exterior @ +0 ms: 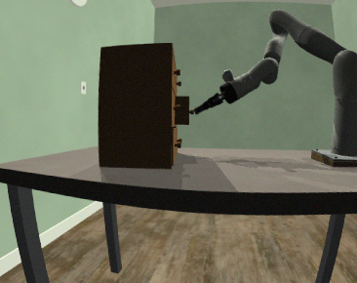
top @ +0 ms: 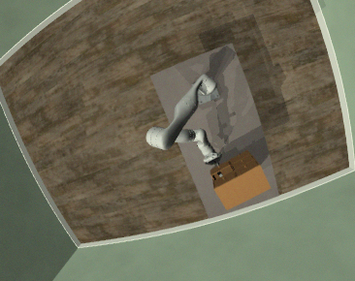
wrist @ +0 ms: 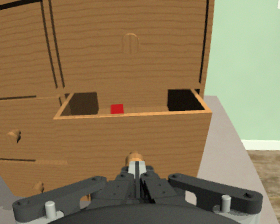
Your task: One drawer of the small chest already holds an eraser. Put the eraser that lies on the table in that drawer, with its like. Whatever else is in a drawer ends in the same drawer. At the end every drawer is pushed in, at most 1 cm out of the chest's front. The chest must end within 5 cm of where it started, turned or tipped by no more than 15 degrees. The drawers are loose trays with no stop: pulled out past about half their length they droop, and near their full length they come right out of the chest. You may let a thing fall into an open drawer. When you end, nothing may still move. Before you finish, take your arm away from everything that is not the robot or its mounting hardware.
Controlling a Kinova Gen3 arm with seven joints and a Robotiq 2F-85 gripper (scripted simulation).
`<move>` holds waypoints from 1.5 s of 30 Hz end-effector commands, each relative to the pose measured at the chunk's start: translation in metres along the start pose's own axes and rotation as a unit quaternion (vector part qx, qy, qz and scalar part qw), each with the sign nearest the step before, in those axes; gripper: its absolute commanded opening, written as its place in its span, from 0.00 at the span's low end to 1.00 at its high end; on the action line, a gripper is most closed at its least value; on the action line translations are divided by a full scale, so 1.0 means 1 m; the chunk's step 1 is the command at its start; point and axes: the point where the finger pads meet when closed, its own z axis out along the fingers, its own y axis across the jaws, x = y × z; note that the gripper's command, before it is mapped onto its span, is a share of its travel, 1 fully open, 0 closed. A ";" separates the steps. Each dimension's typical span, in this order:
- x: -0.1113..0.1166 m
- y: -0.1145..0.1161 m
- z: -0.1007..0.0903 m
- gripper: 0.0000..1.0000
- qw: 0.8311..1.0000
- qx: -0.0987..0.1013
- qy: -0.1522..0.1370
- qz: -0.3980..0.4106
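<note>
The wooden chest (top: 243,188) (exterior: 137,107) stands on the table. One middle-row drawer (exterior: 184,117) (wrist: 141,134) is pulled partly out and looks level. A small red thing (wrist: 117,108) shows inside it over the front rim; the rest of it is hidden, and I cannot tell whether it is an eraser. A small whitish thing (top: 220,174) shows at the open drawer from above. My gripper (exterior: 196,112) (wrist: 137,171) is shut and empty. Its tips are at the drawer's round knob (wrist: 134,156), touching or nearly so. I see no eraser on the table.
The other drawers look pushed in, with knobs such as the left one (wrist: 14,135) sticking out. The grey table (top: 172,89) (exterior: 263,178) carries the chest near one end and the arm's base (exterior: 332,158) farther off. A green wall stands behind the chest.
</note>
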 end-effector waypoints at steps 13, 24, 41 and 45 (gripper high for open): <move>0.013 -0.003 0.020 0.00 1.000 0.002 0.002 -0.003; 0.018 -0.003 0.029 0.00 1.000 0.002 0.002 -0.003; 0.022 -0.003 0.036 0.00 1.000 0.002 0.002 -0.003; 0.022 -0.003 0.036 0.00 1.000 0.002 0.002 -0.003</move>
